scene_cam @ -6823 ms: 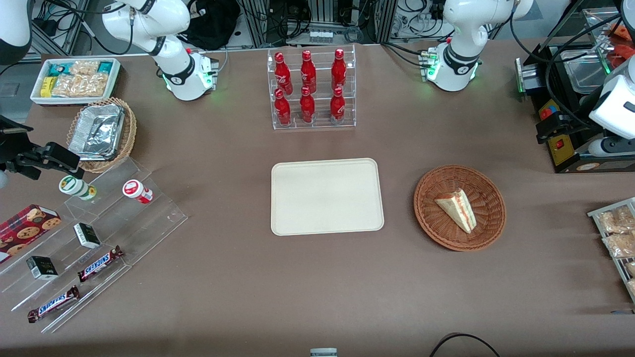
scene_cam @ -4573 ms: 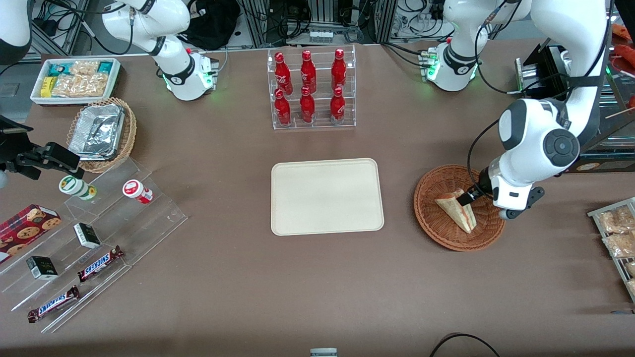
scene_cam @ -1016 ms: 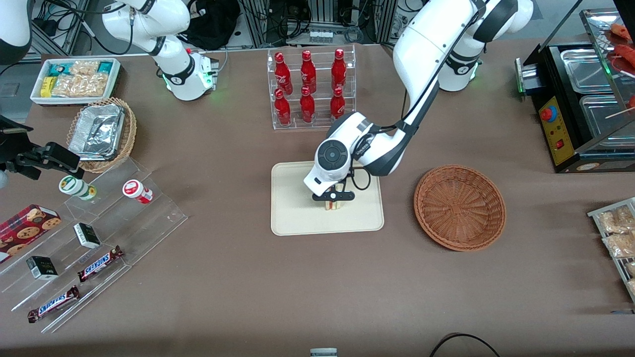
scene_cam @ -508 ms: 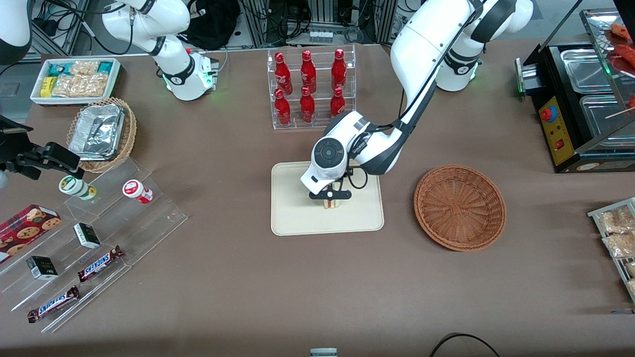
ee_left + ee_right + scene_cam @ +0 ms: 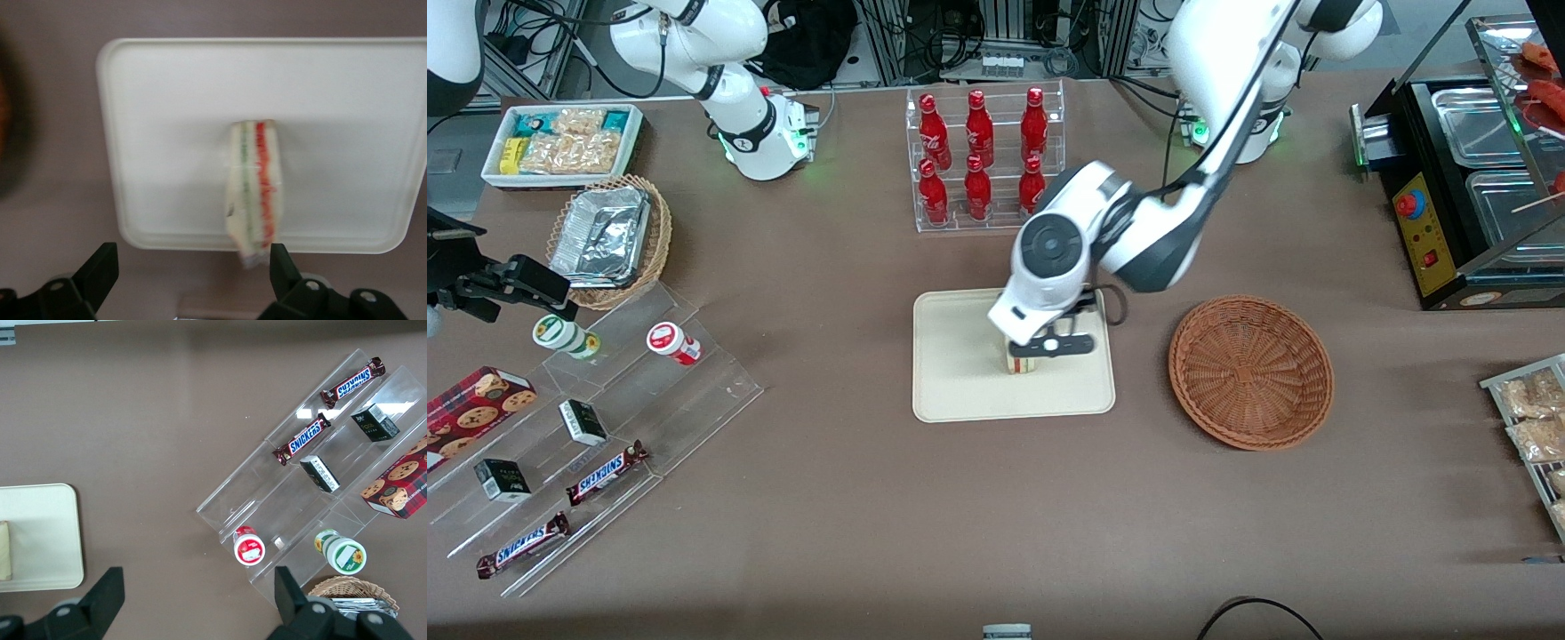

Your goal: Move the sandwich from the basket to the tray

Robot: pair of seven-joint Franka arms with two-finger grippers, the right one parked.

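Observation:
The sandwich [image 5: 1024,363] stands on its edge on the cream tray [image 5: 960,391], near the tray's middle, with its red and green filling stripes facing up [image 5: 255,193]. My gripper [image 5: 1049,345] hangs above it, open, with nothing between its black fingers [image 5: 100,270]. The fingers stand wide apart, above the sandwich and the tray [image 5: 167,133]. The reddish-brown wicker basket [image 5: 1251,372] sits empty beside the tray, toward the working arm's end. The right wrist view shows a corner of the tray [image 5: 40,533] and a sliver of the sandwich [image 5: 5,550].
A clear rack of red bottles [image 5: 985,160] stands farther from the front camera than the tray. Toward the parked arm's end are a stepped acrylic display [image 5: 605,427] with snacks, a tan basket of foil containers [image 5: 609,238] and a white snack box [image 5: 562,142]. A black appliance [image 5: 1467,178] is at the working arm's end.
The gripper has come down and moved across to above the tray, and the sandwich has gone from the basket to the tray. The basket held the sandwich earlier and is empty now.

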